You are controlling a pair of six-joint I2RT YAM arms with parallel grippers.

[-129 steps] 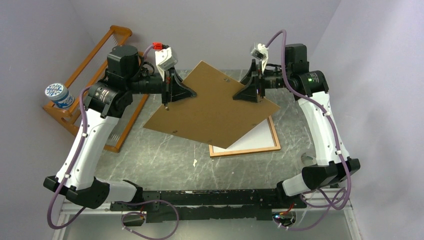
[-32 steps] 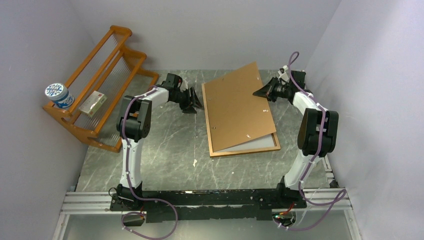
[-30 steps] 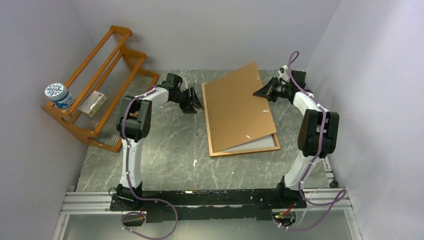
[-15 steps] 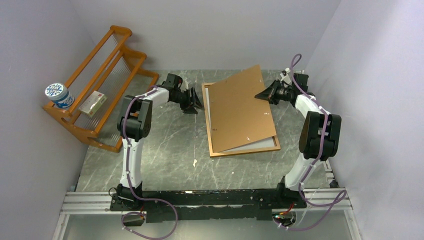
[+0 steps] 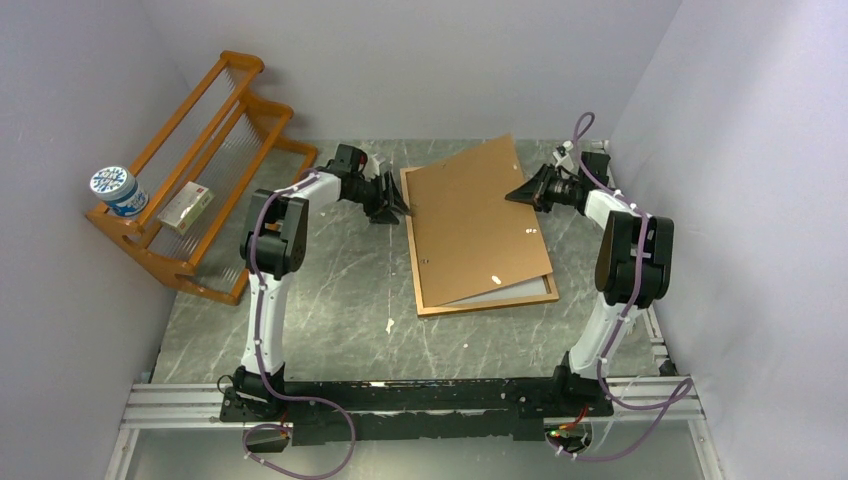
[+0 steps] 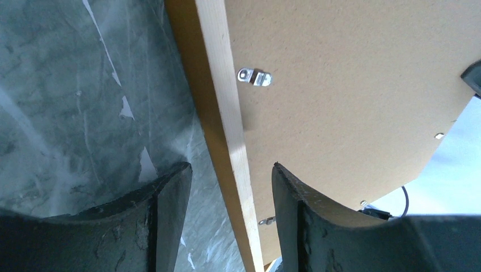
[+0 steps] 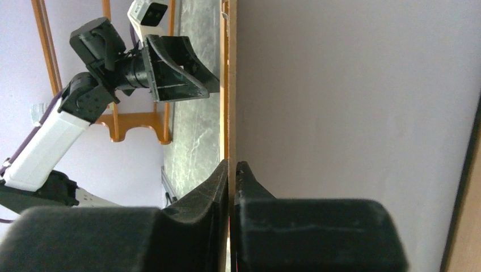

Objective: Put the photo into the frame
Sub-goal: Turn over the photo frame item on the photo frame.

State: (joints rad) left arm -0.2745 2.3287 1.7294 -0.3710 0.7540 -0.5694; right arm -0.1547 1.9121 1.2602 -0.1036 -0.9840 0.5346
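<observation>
The right gripper (image 5: 517, 194) is pinched all but shut on the thin right edge of the board (image 5: 470, 215). In its wrist view the fingers (image 7: 210, 190) meet with only the board's edge-on line between them. At these jaws the board's edge stands clear above the frame (image 5: 480, 305). From there the board slopes down across to the frame's left rail, by the left gripper (image 5: 399, 207) (it also sits skewed, its corners out of square with the frame's).

The left gripper stands partly open and holds nothing. The frame's left rail runs through the gap between its fingers (image 6: 170, 192), but I cannot tell whether it touches either one. Just beyond the fingertips, a small metal clip (image 6: 254, 76) sits on the board beside the rail.

The frame lies flat on the table (image 5: 330, 290). The photo (image 5: 520, 288) lies inside it under the board, nearer the arm bases than either jaw. From above it shows only as a white strip along the frame's near-right side (no print visible).
</observation>
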